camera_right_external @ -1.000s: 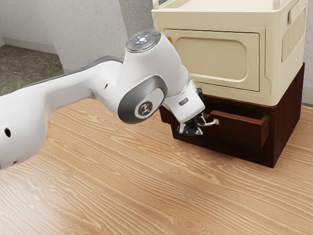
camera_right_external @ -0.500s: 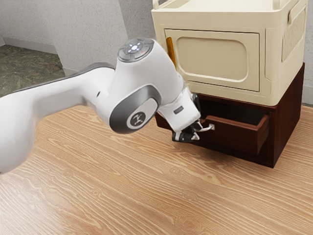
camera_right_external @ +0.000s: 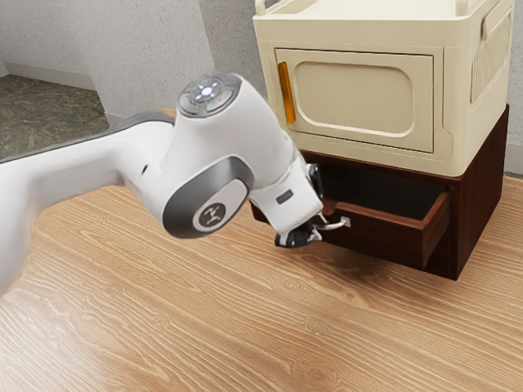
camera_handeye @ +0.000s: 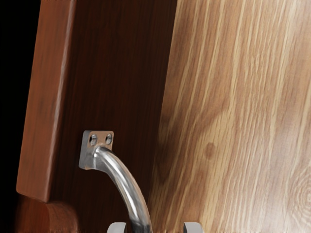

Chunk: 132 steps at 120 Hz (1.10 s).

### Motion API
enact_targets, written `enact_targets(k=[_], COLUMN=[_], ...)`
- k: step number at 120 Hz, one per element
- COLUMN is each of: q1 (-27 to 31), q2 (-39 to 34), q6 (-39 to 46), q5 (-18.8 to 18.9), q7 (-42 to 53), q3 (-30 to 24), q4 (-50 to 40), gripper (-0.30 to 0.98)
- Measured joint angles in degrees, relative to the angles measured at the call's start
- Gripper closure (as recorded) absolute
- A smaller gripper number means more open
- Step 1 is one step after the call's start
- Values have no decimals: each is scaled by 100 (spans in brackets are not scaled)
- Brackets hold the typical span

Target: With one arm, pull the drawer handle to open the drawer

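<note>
Drawer (camera_right_external: 384, 237), reddish-brown wood, pulled out. On its front: curved, shiny metal handle (camera_handeye: 125, 182). Before its front: black gripper (camera_right_external: 317, 228), fingers (camera_handeye: 193, 227) apart, handle between. Above it: smooth cream cabinet (camera_right_external: 351, 98).

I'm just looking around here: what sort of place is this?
Probably an indoor room, perhaps a home or workspace, rendered by a simulator: there's a speckled grey wall, a wood-grain surface and a cream cabinet on a dark drawer unit.

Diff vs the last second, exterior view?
Drawer slid further out of the brown cabinet, opening wider. Gripper and handle moved with it, toward the exterior view's left and slightly down. No new grasp or release visible. Brown cabinet and cream unit stayed put.
</note>
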Motion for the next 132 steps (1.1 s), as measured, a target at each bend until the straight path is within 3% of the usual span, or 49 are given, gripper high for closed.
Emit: enact_targets(k=[132], q1=[89], q2=[-1015], q6=[278], q5=[-277], q7=[-89], q3=[-67], q4=[-1130], gripper=[61])
